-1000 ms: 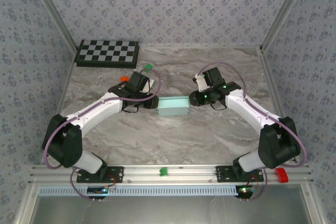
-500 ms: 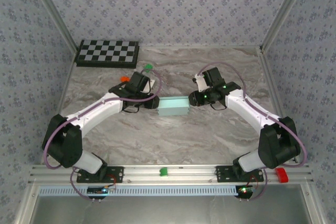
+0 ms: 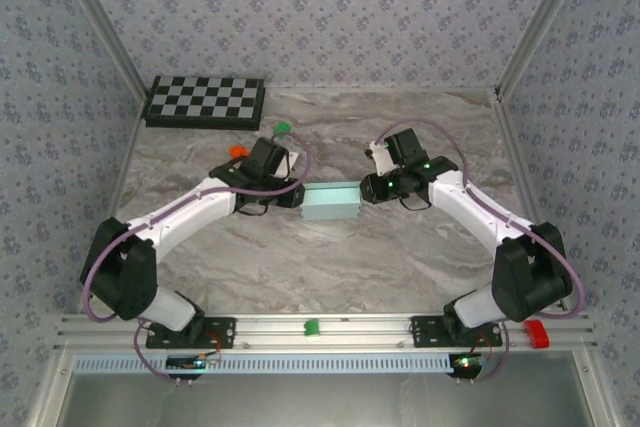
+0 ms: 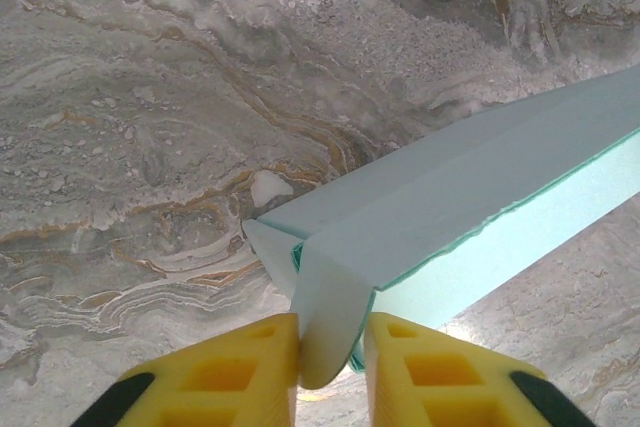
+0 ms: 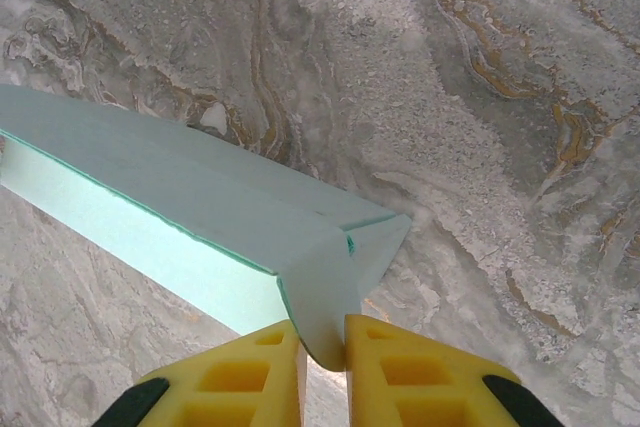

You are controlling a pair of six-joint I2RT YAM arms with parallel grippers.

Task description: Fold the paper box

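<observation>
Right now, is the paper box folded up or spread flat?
Folded up. The paper box forms a small rectangular block with creased walls, and the left gripper and right gripper each pinch an end flap.

left fingers (image 4: 232, 372) pinch end flap (image 4: 328, 312) of aqua paper box (image 4: 470, 197); marbled table (image 4: 150, 97) behind

Matt paper box (image 4: 480, 187), marble-look tbl (image 4: 150, 97)

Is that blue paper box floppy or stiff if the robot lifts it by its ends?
Probably light: the paper box is thin card, its edge showing as a fine line. Its folded walls likely keep it fairly stiff. The end flaps pinched by the left fingers and right fingers might bend or crease first.
</observation>
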